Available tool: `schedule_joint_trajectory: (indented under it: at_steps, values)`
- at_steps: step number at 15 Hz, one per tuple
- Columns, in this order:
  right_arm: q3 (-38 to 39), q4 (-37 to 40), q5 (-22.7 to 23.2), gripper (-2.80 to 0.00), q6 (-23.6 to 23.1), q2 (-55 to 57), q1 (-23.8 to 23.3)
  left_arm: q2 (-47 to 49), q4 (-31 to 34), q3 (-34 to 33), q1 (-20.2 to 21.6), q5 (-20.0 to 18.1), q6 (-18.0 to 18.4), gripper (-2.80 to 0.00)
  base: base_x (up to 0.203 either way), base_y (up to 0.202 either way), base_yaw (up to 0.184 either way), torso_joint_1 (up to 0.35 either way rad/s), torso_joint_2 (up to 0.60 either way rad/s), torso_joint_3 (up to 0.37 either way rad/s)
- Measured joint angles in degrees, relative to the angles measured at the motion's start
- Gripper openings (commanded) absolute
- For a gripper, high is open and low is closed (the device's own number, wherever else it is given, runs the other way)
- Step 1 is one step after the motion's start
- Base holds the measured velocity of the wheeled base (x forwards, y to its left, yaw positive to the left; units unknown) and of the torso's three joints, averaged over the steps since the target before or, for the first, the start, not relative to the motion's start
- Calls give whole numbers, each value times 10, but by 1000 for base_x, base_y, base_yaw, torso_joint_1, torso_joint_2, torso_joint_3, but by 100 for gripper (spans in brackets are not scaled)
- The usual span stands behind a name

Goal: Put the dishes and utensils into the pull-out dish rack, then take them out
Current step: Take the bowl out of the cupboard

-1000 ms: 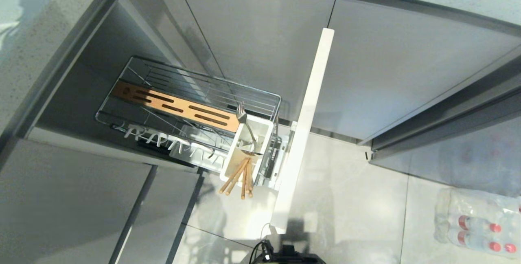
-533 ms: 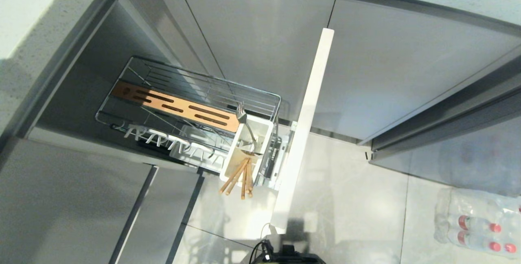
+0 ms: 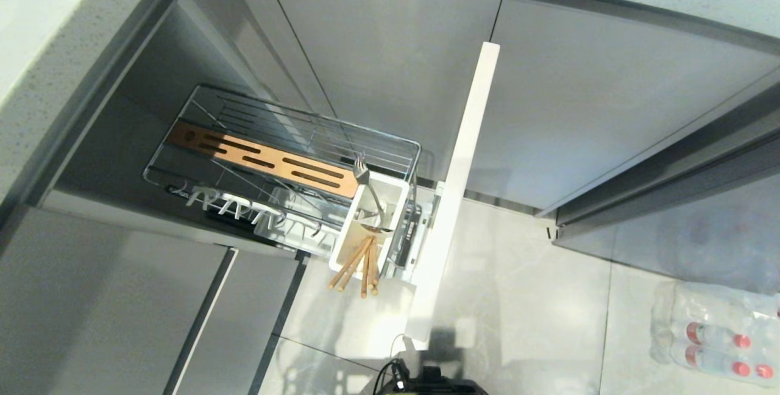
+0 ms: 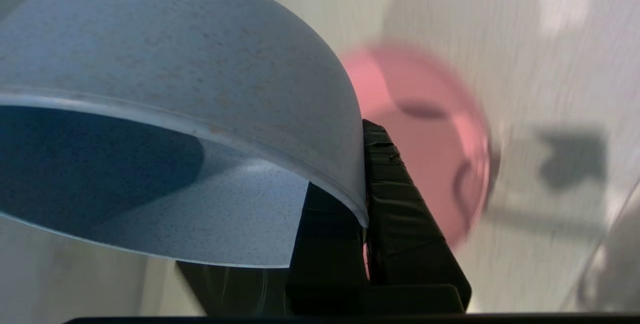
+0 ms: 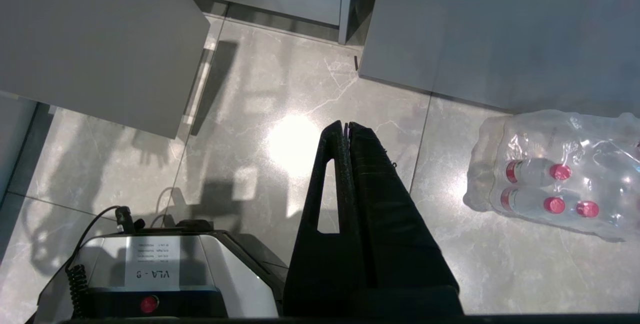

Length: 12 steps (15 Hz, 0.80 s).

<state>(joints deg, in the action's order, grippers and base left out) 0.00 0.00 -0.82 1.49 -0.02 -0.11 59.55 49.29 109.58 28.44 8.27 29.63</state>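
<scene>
Now, only the small things are still in the pulled-out chrome wire dish rack (image 3: pixel 286 157). The thin silver metal fork (image 3: pixel 368 190) stands in the white box-shaped utensil cup (image 3: pixel 372 224) at the end of the rack next to the narrow pale cabinet front (image 3: pixel 457 200). The pale wooden chopsticks (image 3: pixel 359 266) stand in the same cup and poke out over its edge. The brown wooden strip with slots (image 3: pixel 262 159) and the row of white plate prongs (image 3: pixel 244 207) hold nothing.

The left gripper (image 4: pixel 364 214) is out of the head view. Its jaws are pinching the rim of the small round matte blue bowl (image 4: pixel 165 109), one black finger inside the rim and one outside. The bowl is up in the air, tipped on its side. Past it, the flat round salmon-pink plate (image 4: pixel 425 129) lies on a pale surface, blurry, with nothing holding it.

The right gripper (image 5: pixel 346 131) hangs over the grey floor tiles (image 5: pixel 260 94), its jaws pressed together and holding nothing, near a wrapped pack of water bottles (image 5: pixel 550 174).

I think unloading is about half done. The plate is already out of the rack, and the bowl is on its way to be set down. After that, only the fork and chopsticks must still come out.
</scene>
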Motion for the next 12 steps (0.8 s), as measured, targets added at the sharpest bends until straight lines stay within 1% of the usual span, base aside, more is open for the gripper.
schedule_joint_trajectory:
  at_steps: [1, 3, 4, 6, 9, 10, 12]
  values:
    - [0, 0, 0, -280, 0, 0, 0, 10, 49, 1, 20, 6, 11, -280, 0, 0, 0, 0, 0, 0]
    - [0, 0, 0, -280, 0, 0, 0, 32, 120, 3, 39, 25, 16, -280, 0, 0, 0, 0, 0, 0]
    - [0, 0, 0, -280, 0, 0, 0, 44, 144, 4, 43, 36, 16, -280, 0, 0, 0, 0, 0, 0]
    - [0, 0, 0, -280, 0, 0, 0, 58, 157, 5, 52, 40, 9, -280, 0, 0, 0, 0, 0, 0]
    - [0, 0, 0, -280, 0, 0, 0, 69, 168, 9, 61, 38, -30, -280, 0, 0, 0, 0, 0, 0]
    - [0, 0, 0, -280, 0, 0, 0, 73, 190, 13, 62, 38, -39, -280, 0, 0, 0, 0, 0, 0]
    - [0, 0, 0, -280, 0, 0, 0, 80, 220, 18, 65, 38, -74, -280, 0, 0, 0, 0, 0, 0]
